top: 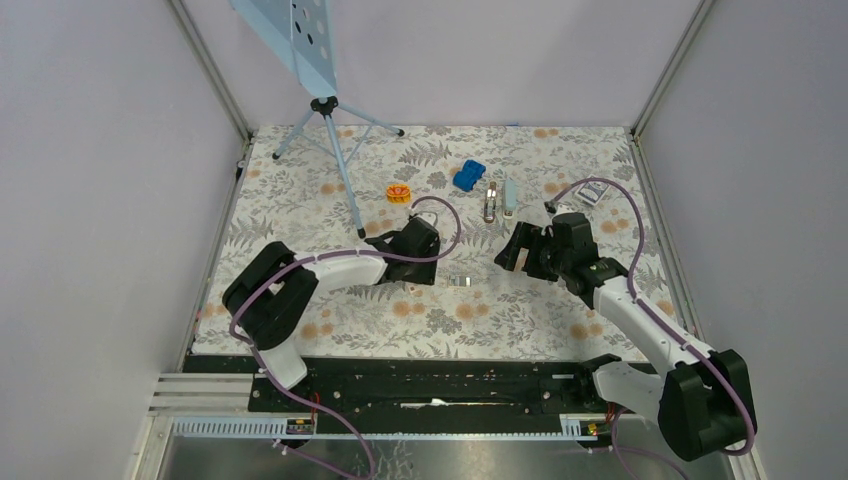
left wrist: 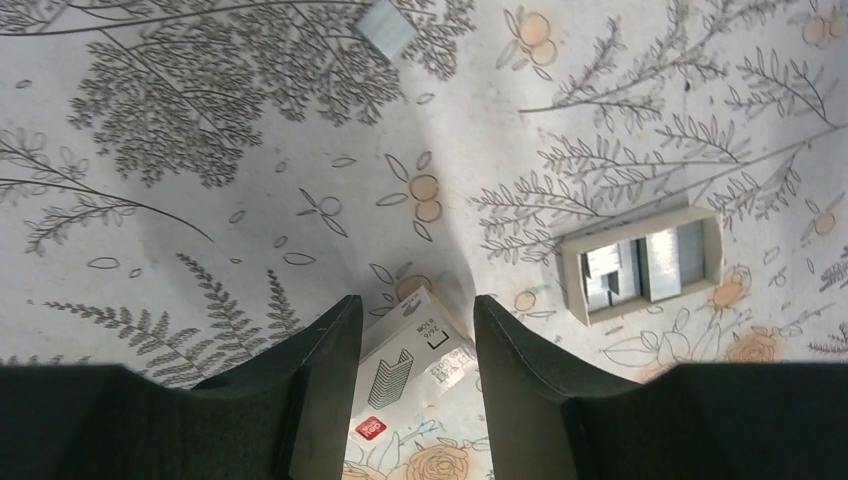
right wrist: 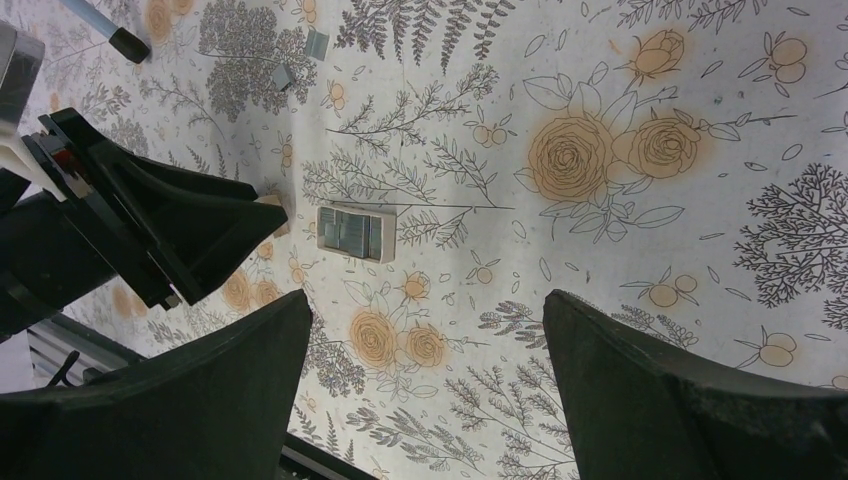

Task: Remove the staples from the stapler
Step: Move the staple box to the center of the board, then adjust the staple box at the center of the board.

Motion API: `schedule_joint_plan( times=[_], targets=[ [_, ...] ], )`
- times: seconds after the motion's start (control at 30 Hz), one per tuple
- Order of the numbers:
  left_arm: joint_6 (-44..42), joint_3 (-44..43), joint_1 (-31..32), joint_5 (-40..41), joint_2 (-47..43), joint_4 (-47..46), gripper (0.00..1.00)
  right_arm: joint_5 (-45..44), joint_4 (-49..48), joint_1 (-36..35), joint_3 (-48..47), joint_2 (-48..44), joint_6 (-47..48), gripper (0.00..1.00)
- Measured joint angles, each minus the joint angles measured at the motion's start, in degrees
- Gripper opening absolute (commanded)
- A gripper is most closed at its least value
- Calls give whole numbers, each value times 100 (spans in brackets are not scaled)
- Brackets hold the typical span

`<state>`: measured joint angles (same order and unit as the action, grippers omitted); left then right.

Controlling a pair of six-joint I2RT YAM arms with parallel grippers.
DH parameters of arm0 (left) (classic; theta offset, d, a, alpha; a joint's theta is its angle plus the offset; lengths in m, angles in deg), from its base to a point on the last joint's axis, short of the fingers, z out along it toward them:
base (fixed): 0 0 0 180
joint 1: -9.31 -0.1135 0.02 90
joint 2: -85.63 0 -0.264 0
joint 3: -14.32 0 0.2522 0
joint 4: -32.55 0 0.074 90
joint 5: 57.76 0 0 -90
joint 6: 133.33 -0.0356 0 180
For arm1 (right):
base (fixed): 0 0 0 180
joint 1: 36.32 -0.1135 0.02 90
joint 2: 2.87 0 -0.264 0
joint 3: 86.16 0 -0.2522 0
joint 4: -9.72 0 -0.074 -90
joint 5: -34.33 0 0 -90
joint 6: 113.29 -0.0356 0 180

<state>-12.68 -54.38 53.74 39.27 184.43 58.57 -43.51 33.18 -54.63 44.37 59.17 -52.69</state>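
Observation:
The stapler (top: 489, 203) lies at the back centre, its metal part beside a pale blue part. A tiny silvery-grey strip, the staples (left wrist: 385, 27), rests on the cloth ahead of my left gripper (left wrist: 415, 300) and also shows in the right wrist view as the staples (right wrist: 317, 42). My left gripper (top: 425, 262) is low over the cloth, open above a small white box (left wrist: 410, 355) with a red mark. My right gripper (right wrist: 425, 297) hangs wide open over bare cloth, right of the left gripper (right wrist: 200, 240); in the top view the right gripper (top: 512, 245) is near the table's centre.
A small beige tray (left wrist: 640, 265) of staple strips lies between the grippers, also seen as the tray (top: 459, 281) and the tray (right wrist: 350, 232). A blue toy (top: 467, 176), an orange object (top: 399, 194), a tripod (top: 335, 150) and another small box (top: 594, 192) stand at the back.

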Motion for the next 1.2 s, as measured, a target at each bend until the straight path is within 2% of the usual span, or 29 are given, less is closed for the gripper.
schedule_joint_plan(
  times=[0.23,0.37,0.73,0.8,1.0,1.2],
  targets=[
    [-201,20,120,-192,-46,4,60,90,0,0,0,146,9,93],
    [-291,0,144,-227,-96,166,70,98,-2,0,-2,251,7,93],
    [-479,-603,149,-68,-129,765,78,90,22,0,-120,369,4,93],
    [-481,-601,151,-59,-195,817,86,87,22,0,-133,369,4,92],
    [-295,-22,151,94,-780,968,98,87,28,0,-133,369,0,93],
    [9,527,151,273,-1261,1176,99,101,-9,0,-133,450,-7,92]
  ],
)
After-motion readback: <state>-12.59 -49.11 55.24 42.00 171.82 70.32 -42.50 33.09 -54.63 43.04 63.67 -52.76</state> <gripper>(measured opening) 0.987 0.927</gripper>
